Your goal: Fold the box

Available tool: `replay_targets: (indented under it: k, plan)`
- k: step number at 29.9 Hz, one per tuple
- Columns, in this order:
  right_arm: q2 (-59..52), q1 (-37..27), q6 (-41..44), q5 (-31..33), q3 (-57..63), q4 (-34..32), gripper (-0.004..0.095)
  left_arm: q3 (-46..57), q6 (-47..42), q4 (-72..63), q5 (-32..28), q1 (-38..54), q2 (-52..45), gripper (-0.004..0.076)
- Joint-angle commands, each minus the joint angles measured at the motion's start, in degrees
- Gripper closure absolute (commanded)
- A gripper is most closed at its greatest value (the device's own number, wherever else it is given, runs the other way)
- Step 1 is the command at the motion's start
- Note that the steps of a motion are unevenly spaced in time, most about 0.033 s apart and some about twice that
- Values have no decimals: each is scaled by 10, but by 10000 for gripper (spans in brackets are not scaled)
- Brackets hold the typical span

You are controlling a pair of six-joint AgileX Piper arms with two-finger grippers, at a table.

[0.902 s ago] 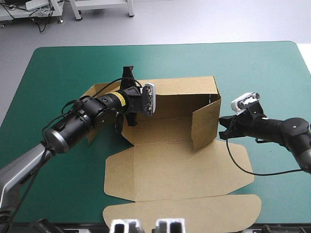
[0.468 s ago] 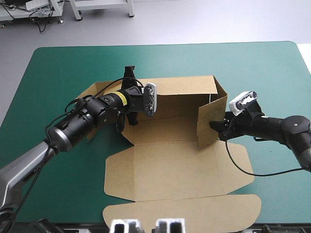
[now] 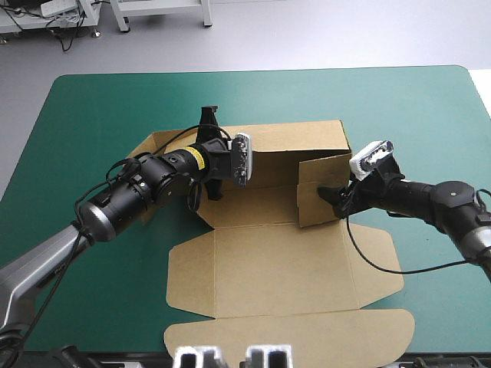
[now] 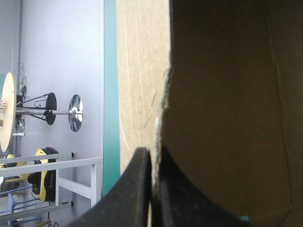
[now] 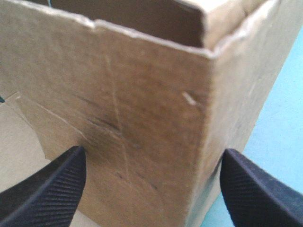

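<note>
Box [image 3: 268, 264], a cut sheet of thin brown board, is clamped at one spot. The left gripper [image 3: 207, 121] has its black fingers pinched all but together on the upper edge of the raised back wall, near the wall's 9 o'clock end. The right gripper [image 3: 331, 196] has its fingers spread wide with nothing between them. Its tips are at the outer face of the upright end flap at the 3 o'clock end, where a folded corner of board stands straight ahead of them. Whether they touch it cannot be told.

Outward from both grippers, the half-formed tray lies at the centre of the teal-green cover [image 3: 92, 115]. Its long axis runs from 9 to 3 o'clock and its open side faces 6 o'clock. The wide lid panel lies flat toward 6 o'clock, with the tuck flap nearest the robot.

The sheet looks light and stiff across each panel, but likely to hinge freely at its scored creases and crush at its ragged edges. The best holds appear to be the free upper edges of the walls, close to a crease.
</note>
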Motion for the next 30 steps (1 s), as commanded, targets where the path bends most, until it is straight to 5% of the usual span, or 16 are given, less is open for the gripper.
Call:
replay_targets:
  k: [1,9,17,19,27,30]
  plan:
    - [-13,31,25,-96,-19,34,189,-11,-41,-25,-9,-11,-9,734]
    - [-12,80,46,-147,-19,22,328,-11,-82,-61,-11,-12,-9,734]
    - [-12,85,46,-157,-19,11,844,-13,-78,-72,32,-12,-9,707]
    - [-12,85,46,-163,-19,11,924,-13,-78,-72,39,-12,-11,648]
    - [-12,85,51,-189,-19,10,927,-20,-64,-75,58,-12,-35,225]
    - [-12,85,58,-199,-19,10,928,-21,-64,-75,70,-12,-45,140]
